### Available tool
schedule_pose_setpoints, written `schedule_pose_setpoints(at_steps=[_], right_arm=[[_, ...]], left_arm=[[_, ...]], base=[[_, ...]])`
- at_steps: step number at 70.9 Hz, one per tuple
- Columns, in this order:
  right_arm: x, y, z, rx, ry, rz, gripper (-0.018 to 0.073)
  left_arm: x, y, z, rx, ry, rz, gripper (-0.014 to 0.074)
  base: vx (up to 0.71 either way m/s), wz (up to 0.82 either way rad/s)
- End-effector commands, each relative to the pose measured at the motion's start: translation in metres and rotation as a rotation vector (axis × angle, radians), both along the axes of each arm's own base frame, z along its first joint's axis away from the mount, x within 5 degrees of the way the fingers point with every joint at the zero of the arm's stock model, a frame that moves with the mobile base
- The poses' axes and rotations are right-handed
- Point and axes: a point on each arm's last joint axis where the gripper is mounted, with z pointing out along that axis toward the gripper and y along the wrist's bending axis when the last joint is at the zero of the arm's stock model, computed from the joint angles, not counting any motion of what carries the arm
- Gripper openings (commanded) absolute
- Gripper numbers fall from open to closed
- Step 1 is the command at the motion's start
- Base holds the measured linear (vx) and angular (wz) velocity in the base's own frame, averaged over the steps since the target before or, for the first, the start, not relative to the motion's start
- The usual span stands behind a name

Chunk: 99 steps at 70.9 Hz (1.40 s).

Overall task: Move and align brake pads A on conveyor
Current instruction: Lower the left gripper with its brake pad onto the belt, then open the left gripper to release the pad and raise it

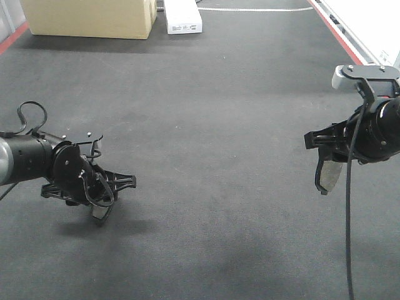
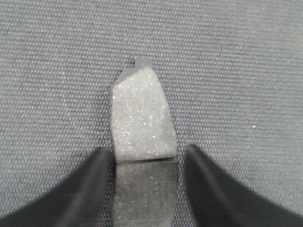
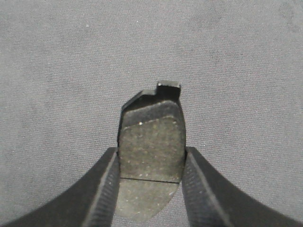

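The conveyor [image 1: 206, 125] is a wide dark textured belt. One brake pad A [image 2: 142, 113] lies on the belt [image 2: 236, 71] between the fingers of my left gripper [image 2: 147, 156]. A thin strip of belt shows at each finger [image 2: 208, 184]. From the front, that left gripper [image 1: 103, 203] hangs low at the left over its pad [image 1: 100, 214]. My right gripper [image 3: 150, 153] is shut on a second brake pad A [image 3: 151, 142], both fingers pressed to its sides. It is held off the belt at the right [image 1: 329, 178] under the right gripper [image 1: 326, 164].
A cardboard box [image 1: 90, 15] and a small white box [image 1: 183, 19] stand at the belt's far end. Red edge strips run along the far left [image 1: 12, 39] and far right [image 1: 331, 28]. A white frame [image 1: 369, 25] borders the right side.
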Motion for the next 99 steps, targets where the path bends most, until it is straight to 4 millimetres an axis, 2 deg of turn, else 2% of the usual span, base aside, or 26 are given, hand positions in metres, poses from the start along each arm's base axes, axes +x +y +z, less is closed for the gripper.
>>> schedule_pose_setpoints(at_steps=[1,8,21,32,46,59,68,82,99], right_arm=[[-0.001,-0.001,0.023,0.013,-0.121,0.002,0.0088],[-0.001,-0.001,0.023,0.013,-0.121,0.002,0.0088],[-0.001,-0.001,0.023,0.013,-0.121,0.002,0.0088],[-0.001,-0.001,0.023,0.013,-0.121,0.002,0.0088],[-0.001,-0.001,0.023,0.013,-0.121,0.002,0.0088],[-0.001,-0.001,0.023,0.013,-0.121,0.002,0.0088],[-0.001,-0.001,0.023,0.013,-0.121,0.002,0.0088],[-0.001,-0.001,0.023,0.013,-0.121,0.002,0.0088],[-0.001,-0.001,0.023,0.013,-0.121,0.002,0.0088]], left_arm=[[0.005,-0.004,0.031,-0.037,-0.116,-0.002,0.0442],[0.003,-0.003,0.043,-0.031,-0.151,-0.033,0.0469],[-0.017,0.000,0.084,-0.004,-0.209,-0.105,0.0465],[-0.052,0.000,0.110,0.005,-0.301,-0.164,0.0421],[-0.103,0.011,0.140,-0.020,-0.419,-0.195,0.0278],[-0.146,0.028,0.150,-0.043,-0.498,-0.192,0.0095],[-0.168,0.037,0.152,-0.056,-0.545,-0.189,-0.0009],[-0.189,0.046,0.153,-0.068,-0.586,-0.185,-0.0008],[-0.192,0.047,0.156,-0.072,-0.602,-0.184,-0.0008]], base=[[0.00,0.00],[0.00,0.00],[0.00,0.00],[0.00,0.00],[0.00,0.00],[0.00,0.00],[0.00,0.00],[0.00,0.00],[0.00,0.00]])
